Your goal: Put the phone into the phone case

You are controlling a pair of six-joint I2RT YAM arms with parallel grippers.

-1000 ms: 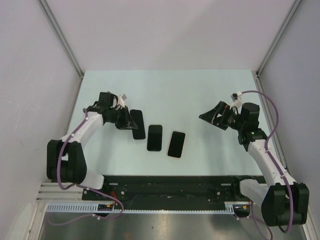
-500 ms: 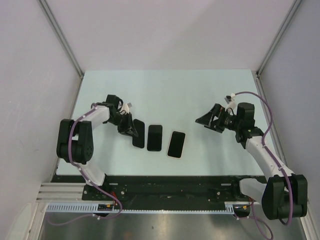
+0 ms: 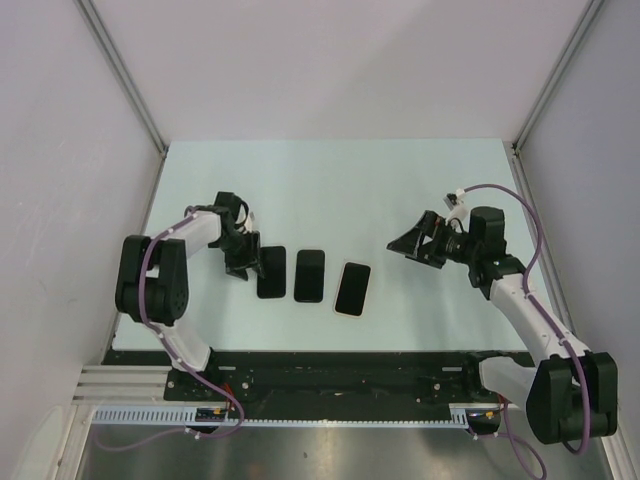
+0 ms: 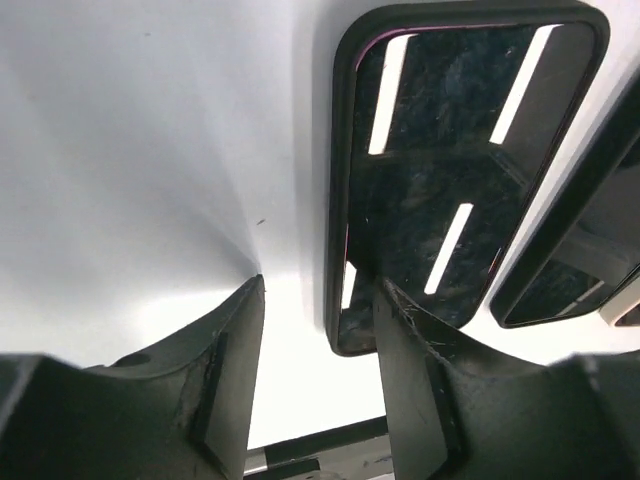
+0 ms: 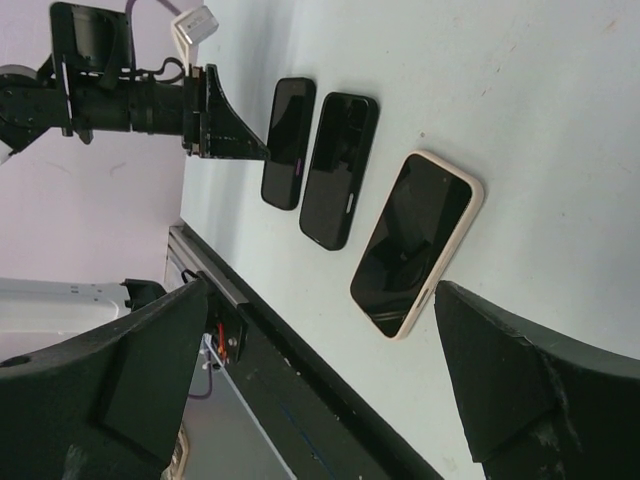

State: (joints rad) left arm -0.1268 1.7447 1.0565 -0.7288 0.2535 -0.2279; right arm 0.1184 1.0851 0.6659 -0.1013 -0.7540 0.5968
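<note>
Seemingly finished: a phone in its black case (image 3: 271, 274), a plain black slab (image 3: 309, 275) and a cream-edged phone (image 3: 352, 289) lie apart on the pale counter (image 3: 330, 190), left gripper (image 3: 243, 265) released at the first, right gripper (image 3: 408, 245) gaping empty.

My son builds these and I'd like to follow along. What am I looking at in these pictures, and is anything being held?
Two robot arms sit at the near edge of a pale table. One picture looks down from above; the other two come from cameras on each wrist. Three dark phone-shaped slabs lie in a row; the right slab has a pale rim. The left gripper is open at the left slab, gripping nothing. The right gripper hangs wide open, empty.
</note>
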